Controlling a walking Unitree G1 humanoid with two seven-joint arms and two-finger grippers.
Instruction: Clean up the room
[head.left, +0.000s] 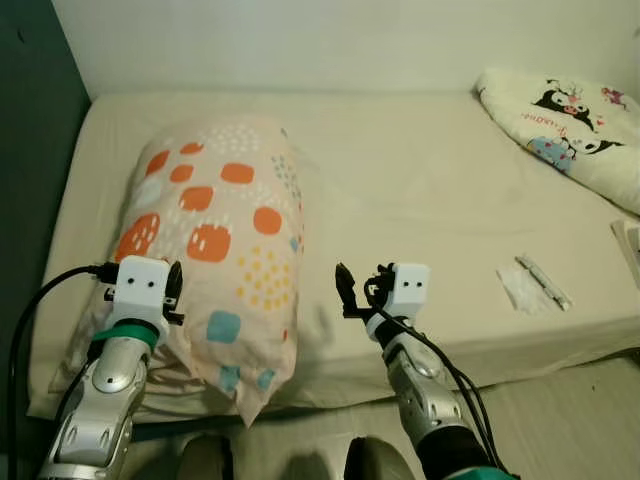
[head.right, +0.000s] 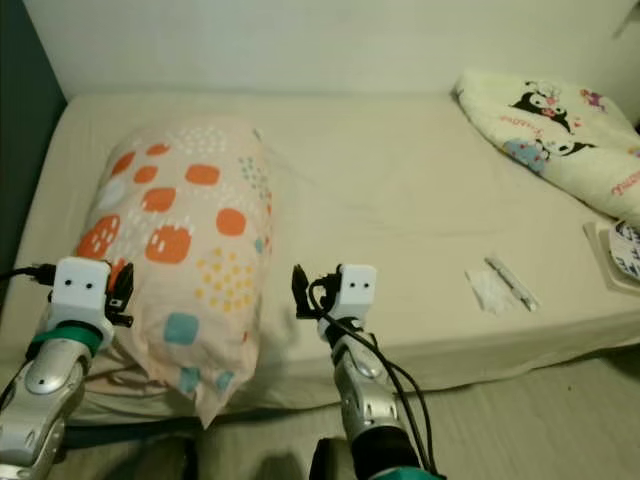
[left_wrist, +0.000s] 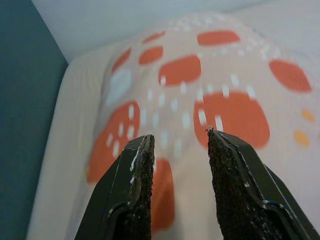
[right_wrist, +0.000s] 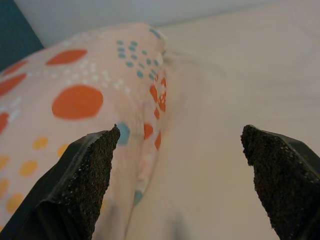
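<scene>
- Pillow (head.left: 215, 250): lies on the left part of the bed (head.left: 400, 180), its near end hanging a little over the front edge. Cover pale pink with orange patches, blue squares and dots.
- Long axis: runs from the bed's front edge toward the wall; the near corner points down at the floor.
- Handling, as judged: light, soft and floppy, not fragile; the cloth should grip well. It will sag if lifted by one corner, so take hold at both long sides near the front end, or pinch the cover at two corners.
- Left hand (head.left: 172, 290): at the pillow's near left side, fingers a narrow gap apart, holding nothing; the wrist view has the cover just beyond the fingers (left_wrist: 137, 185).
- Right hand (head.left: 352, 288): above the bare sheet just right of the pillow, fingers spread wide, holding nothing.
- Blanket (head.left: 570, 125): cartoon print, bundled at the far right.
- Pen (head.left: 543, 281): near the right front edge, resting on a tissue (head.left: 523, 291).
</scene>
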